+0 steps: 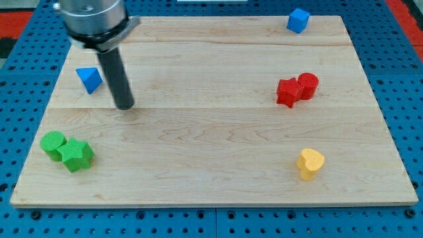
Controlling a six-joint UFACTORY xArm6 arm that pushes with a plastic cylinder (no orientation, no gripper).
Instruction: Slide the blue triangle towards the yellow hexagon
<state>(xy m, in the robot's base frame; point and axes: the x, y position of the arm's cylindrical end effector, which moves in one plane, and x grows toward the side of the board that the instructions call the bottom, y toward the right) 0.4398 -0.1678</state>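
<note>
The blue triangle [88, 79] lies near the board's left edge, upper part. My tip [124, 104] rests on the board just to the right of it and a little lower, apart from it. No yellow hexagon can be made out; the only yellow block is a heart-shaped one [310, 163] at the lower right of the board.
A blue cube [298, 20] sits at the top right edge. A red star [289, 91] touches a red cylinder [308, 84] at the right. A green cylinder [53, 143] touches a green star [76, 155] at the lower left. The wooden board [211, 132] lies on a blue pegboard.
</note>
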